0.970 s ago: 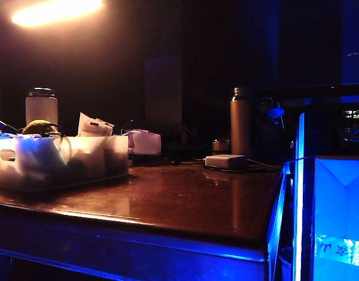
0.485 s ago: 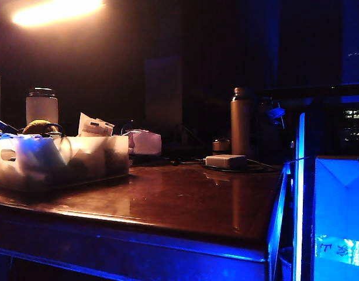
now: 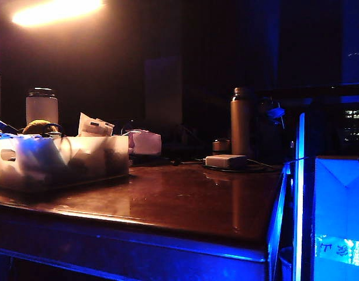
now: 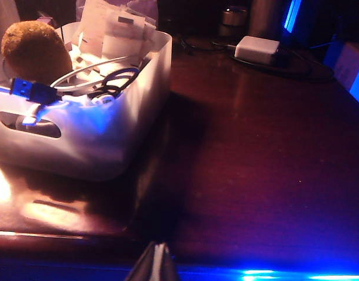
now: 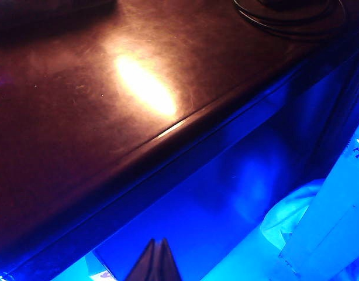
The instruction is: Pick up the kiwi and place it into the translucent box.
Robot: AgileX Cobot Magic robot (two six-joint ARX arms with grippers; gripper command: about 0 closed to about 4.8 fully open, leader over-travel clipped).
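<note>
kiwi [image 4: 36, 50]: upright in translucent box [image 4: 118, 126] | left hand [image 4: 156, 263]: clenched, empty | right hand [image 5: 156, 260]: clenched, empty

Exterior view: low, near table [image 3: 185, 199] height, facing across it toward the box [image 3: 61, 161] at left. Left wrist view: close above the near table edge, facing the box [image 4: 92, 126]; both share the adapter [image 3: 225, 161]. Right wrist view: angled down over the table edge [image 5: 168, 132].

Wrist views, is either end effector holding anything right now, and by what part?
Nothing is held. The left end effector is shut and empty, short of the table's near edge, well back from the kiwi in the translucent box. The right end effector is shut, empty.
</note>
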